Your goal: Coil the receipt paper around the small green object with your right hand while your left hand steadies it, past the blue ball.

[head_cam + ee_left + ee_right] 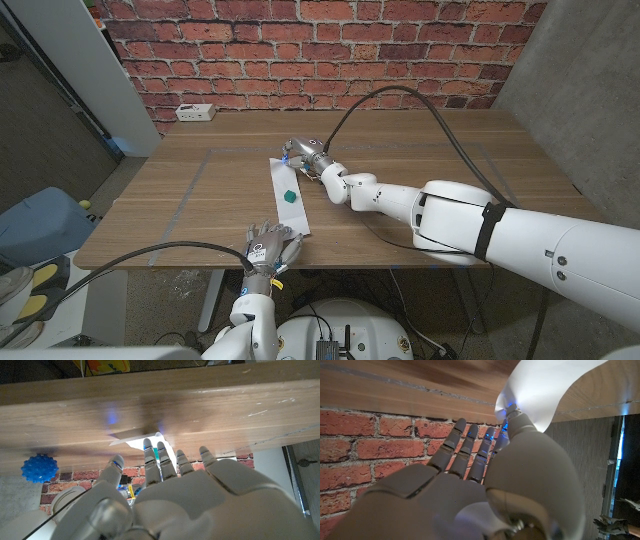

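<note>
White paper (291, 198) is pinched at its far end by your right hand (307, 157) for coiling; left hand (271, 249) waits near, fingers (152, 460) spread, holding nothing.

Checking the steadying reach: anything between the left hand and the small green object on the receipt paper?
Nothing visible. The small green object sits on the white receipt paper strip, with only bare strip between it and the open left hand. The right hand holds the strip's far end, beyond the object.
</note>
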Action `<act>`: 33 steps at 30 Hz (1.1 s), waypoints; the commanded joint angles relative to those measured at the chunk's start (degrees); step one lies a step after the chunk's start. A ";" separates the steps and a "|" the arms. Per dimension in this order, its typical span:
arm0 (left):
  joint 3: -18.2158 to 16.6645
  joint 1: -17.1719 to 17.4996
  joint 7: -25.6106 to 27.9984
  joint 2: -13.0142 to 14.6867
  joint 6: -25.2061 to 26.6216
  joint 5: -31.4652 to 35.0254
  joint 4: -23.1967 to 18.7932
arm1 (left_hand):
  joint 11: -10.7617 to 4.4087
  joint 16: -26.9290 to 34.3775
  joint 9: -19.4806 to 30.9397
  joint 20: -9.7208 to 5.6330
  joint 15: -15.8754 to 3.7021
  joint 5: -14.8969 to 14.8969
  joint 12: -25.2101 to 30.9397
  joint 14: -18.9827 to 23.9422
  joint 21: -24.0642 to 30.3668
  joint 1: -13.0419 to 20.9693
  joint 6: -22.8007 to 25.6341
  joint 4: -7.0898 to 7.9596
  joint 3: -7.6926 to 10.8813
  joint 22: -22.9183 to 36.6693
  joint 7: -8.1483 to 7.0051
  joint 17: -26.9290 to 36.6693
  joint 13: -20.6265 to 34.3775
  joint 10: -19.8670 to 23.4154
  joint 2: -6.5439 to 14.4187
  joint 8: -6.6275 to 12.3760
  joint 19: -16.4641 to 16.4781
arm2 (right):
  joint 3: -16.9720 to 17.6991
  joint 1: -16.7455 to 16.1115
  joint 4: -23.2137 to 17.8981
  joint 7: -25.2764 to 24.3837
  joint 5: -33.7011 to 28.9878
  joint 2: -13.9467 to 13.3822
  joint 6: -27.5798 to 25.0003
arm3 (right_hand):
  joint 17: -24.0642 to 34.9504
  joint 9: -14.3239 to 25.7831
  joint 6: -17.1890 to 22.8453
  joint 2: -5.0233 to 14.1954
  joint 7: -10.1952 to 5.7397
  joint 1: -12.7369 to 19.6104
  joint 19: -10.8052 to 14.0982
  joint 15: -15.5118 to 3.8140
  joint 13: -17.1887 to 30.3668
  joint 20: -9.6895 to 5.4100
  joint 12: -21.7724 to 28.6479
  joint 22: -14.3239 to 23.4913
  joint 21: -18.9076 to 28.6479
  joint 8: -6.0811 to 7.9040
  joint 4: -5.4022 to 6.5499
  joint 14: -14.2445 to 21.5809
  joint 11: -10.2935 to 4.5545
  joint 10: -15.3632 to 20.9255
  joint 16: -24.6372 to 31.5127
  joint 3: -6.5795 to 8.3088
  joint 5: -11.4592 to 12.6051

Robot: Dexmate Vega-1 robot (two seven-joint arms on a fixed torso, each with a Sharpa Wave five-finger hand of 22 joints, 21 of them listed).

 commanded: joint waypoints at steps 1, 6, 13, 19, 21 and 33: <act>2.88 -4.40 -5.39 0.26 6.46 -1.40 -1.08 | -0.01 0.50 0.05 0.32 -0.09 0.05 0.50 0.02 0.24 -0.84 0.99 0.15 -0.18 0.29 0.28 0.21 0.25 1.12 -0.33 0.52 -0.70 | -0.37 -0.34 0.04 -4.82 0.38 -0.71 1.07 | -0.06 0.75 0.55 -0.23 -0.41 0.49 0.36 -9.31 0.11 -0.35 -0.01 -0.06 -0.19 0.37 0.17 0.86 -0.09 0.53 -0.44 0.42 -0.30; 4.50 -6.79 -6.86 0.62 9.36 -3.16 -1.64 | -0.11 0.28 0.04 0.38 0.25 0.02 0.42 -1.03 -0.04 -1.58 0.41 0.53 -0.55 0.34 0.13 0.32 0.26 1.07 -0.65 0.26 -1.46 | -0.66 -0.62 -0.08 -8.17 -0.59 -1.37 2.96 | -0.18 0.65 0.53 -0.35 -0.37 0.49 0.41 -9.31 0.10 -0.35 -0.09 -0.08 -0.19 0.49 0.21 0.96 -0.08 0.67 -0.61 0.51 -0.31; 6.80 -10.08 -7.41 1.15 12.67 -6.16 -2.20 | 0.35 0.38 0.04 0.24 0.36 0.02 0.32 -1.43 -0.19 -2.54 -0.27 1.11 -1.02 0.40 0.33 0.44 0.27 0.90 -0.97 0.06 -1.95 | -1.44 -1.54 -0.80 -16.49 -4.35 -3.00 7.53 | -0.33 0.51 0.61 -0.47 -0.60 0.52 0.27 -9.34 0.11 -0.30 -0.14 -0.10 -0.29 0.69 0.26 1.12 -0.18 0.96 -0.83 0.65 -0.29; 7.37 -11.41 -5.73 1.65 12.53 -8.73 -2.15 | 0.89 0.50 0.05 0.26 0.44 0.06 0.50 -1.47 -0.21 -3.14 -0.62 1.49 -1.31 0.45 0.42 0.47 0.29 1.43 -1.15 0.01 -2.10 | -1.58 -2.71 -5.08 -24.04 -9.58 -5.90 9.14 | -0.45 0.37 0.67 -0.59 -0.73 0.47 -0.01 -9.29 0.13 -0.22 -0.29 -0.12 -0.43 0.87 0.34 1.18 -0.23 0.95 -1.04 0.76 -0.29; 7.52 -11.77 -5.16 1.73 12.53 -9.47 -2.11 | 0.90 0.54 0.05 0.27 0.48 0.07 0.50 -1.46 -0.18 -3.31 -0.72 1.60 -1.38 0.47 0.45 0.47 0.29 1.44 -1.19 0.01 -2.04 | -0.97 -3.61 -9.73 -24.41 -11.31 -8.28 7.44 | -0.53 0.30 0.73 -0.71 -0.75 0.45 -0.06 -9.33 0.14 -0.18 -0.36 -0.12 -0.47 0.97 0.34 1.15 -0.25 0.96 -1.19 0.81 -0.30; 8.61 -14.05 -2.81 2.50 12.72 -13.17 -2.08 | 1.18 0.63 0.06 0.02 0.52 0.18 0.44 -1.48 -0.22 -3.83 -0.95 2.02 -1.54 0.52 0.39 0.43 0.32 1.39 -1.17 0.09 -2.26 | 4.95 -10.82 -32.72 -16.43 -19.11 -19.76 -2.20 | -0.76 -0.02 0.56 -0.91 -1.30 0.20 -0.43 -9.37 0.30 -0.07 -0.52 -0.15 -0.72 1.26 0.53 1.23 -0.70 1.27 -1.64 1.04 -0.31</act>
